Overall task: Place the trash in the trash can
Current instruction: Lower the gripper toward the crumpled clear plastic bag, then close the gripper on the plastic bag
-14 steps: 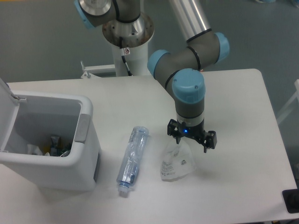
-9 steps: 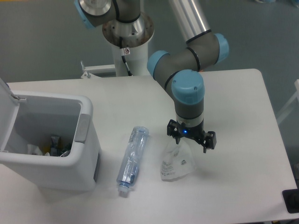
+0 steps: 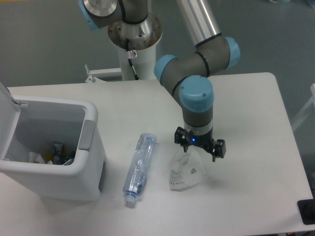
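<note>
The bottle lies flat on the table, cap toward 6 o'clock. The packet lies just beside it at 3 o'clock. The gripper sits directly over the packet's far end; its fingers are spread. The trash can stands at 9 o'clock, lid raised, litter inside.

bottle lying flat | packet beside | trash can lid open
</note>
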You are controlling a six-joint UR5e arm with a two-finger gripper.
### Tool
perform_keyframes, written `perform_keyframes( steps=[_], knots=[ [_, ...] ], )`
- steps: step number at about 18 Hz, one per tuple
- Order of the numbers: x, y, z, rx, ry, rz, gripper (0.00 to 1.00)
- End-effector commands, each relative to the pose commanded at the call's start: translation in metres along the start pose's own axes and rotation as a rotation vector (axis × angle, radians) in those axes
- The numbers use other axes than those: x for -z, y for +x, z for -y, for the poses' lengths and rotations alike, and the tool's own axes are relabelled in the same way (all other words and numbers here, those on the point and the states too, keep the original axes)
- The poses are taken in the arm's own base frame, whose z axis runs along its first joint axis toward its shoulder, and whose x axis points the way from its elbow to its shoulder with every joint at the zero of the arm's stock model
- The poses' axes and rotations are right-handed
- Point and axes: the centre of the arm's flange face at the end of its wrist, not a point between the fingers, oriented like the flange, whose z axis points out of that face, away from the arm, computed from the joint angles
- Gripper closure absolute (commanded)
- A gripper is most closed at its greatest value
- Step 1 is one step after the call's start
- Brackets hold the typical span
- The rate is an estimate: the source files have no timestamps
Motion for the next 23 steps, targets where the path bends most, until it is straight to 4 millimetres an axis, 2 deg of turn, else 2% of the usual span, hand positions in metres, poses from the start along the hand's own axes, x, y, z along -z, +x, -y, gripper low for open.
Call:
perform_keyframes(
  steps=[5, 11, 19, 20, 21, 23],
  knots=[
    [-0.003, 0.001, 0.003, -0.012, 0.007, -0.010, 0.00],
    [-0.010, 0.018, 0.015, -0.028, -0.001, -0.022, 0.00],
    [-0.036, 0.040, 0.027, -0.077, -0.025, -0.062, 0.00],
    [-0.036, 0.040, 0.027, -0.078, -0.025, -0.062, 0.07],
    [-0.037, 0.040, 0.026, -0.077, -0.026, -0.063, 0.18],
    [-0.038, 0.039, 0.028, -0.062, -0.028, -0.064, 0.47]
  ],
)
